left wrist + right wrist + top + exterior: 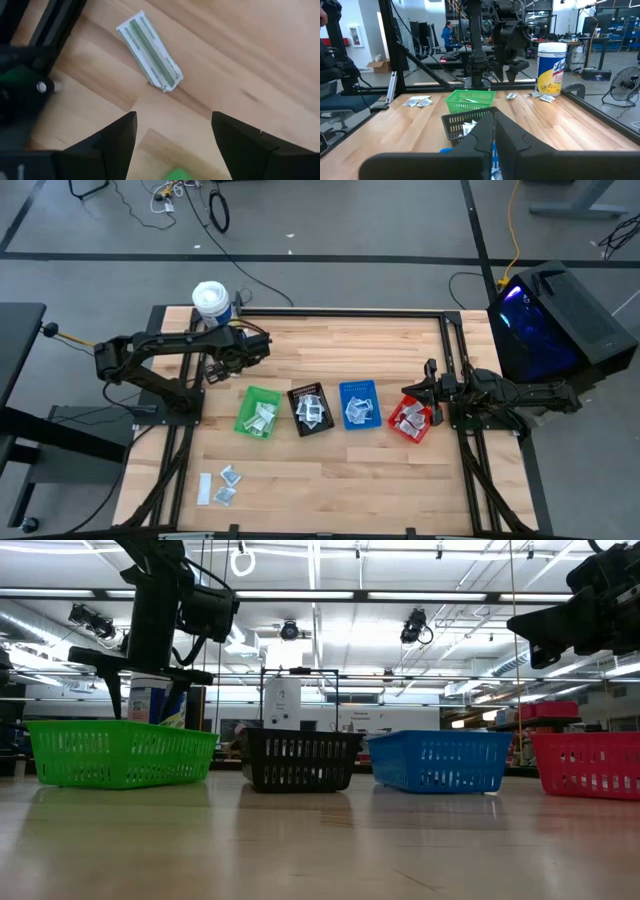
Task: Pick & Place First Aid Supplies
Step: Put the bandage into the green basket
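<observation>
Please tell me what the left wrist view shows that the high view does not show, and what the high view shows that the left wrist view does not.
Only the left wrist view shows the green-striped packet lying flat beyond the open left gripper. Only the high view shows the black bin, blue bin, red bin, also the white tub, loose sachets and the shut right gripper. Both show the wooden table and the left gripper.

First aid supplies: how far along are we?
Done: sachets lie in the green bin, black bin, blue bin and red bin. In hand: nothing; left tool open above a green-striped packet. Left: loose sachets near the table's front edge.
</observation>
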Controlling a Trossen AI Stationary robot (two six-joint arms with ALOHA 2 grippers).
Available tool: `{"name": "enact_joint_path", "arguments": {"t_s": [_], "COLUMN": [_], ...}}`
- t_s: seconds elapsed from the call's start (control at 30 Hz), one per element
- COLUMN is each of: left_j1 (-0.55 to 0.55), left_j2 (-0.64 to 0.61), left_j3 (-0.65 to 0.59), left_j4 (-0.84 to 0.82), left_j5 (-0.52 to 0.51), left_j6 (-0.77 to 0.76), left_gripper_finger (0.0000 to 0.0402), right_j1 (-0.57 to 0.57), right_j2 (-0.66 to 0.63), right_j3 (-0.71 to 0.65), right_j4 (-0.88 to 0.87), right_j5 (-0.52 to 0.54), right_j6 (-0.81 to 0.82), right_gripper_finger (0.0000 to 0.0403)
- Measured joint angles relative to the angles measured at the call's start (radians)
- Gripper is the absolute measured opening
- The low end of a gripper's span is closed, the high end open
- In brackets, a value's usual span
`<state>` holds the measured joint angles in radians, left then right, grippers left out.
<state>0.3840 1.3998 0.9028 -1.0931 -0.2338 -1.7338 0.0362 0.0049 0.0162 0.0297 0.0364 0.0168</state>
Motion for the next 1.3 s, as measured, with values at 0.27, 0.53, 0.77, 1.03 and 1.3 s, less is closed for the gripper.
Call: {"name": "enact_joint_path", "arguments": {"t_s": [0.27, 0.53, 0.77, 1.03, 1.3], "left_j1": [0.0, 0.001, 0.014, 0.068, 0.115], "left_j2": [-0.001, -0.001, 0.018, 0.046, 0.086], "left_j3": [-0.013, -0.08, -0.114, -0.125, -0.125], "left_j4": [0.003, 0.009, 0.042, 0.103, 0.124], "left_j5": [-0.021, -0.005, -0.013, -0.046, -0.072], "left_j6": [-0.205, -0.351, -0.403, -0.358, -0.33], "left_gripper_finger": [0.0264, 0.0264, 0.0264, 0.0264, 0.0264], "right_j1": [0.0, 0.0, 0.0, 0.0, 0.0], "right_j2": [0.0, 0.0, 0.0, 0.0, 0.0], "right_j3": [0.0, 0.0, 0.0, 0.0, 0.0], "right_j4": [0.0, 0.0, 0.004, 0.005, 0.006], "right_j5": [0.0, 0.012, 0.12, 0.13, 0.13], "right_j6": [0.0, 0.0, -0.002, -0.002, 0.001], "right_gripper_finger": [0.0023, 0.0023, 0.0023, 0.0023, 0.0023]}}
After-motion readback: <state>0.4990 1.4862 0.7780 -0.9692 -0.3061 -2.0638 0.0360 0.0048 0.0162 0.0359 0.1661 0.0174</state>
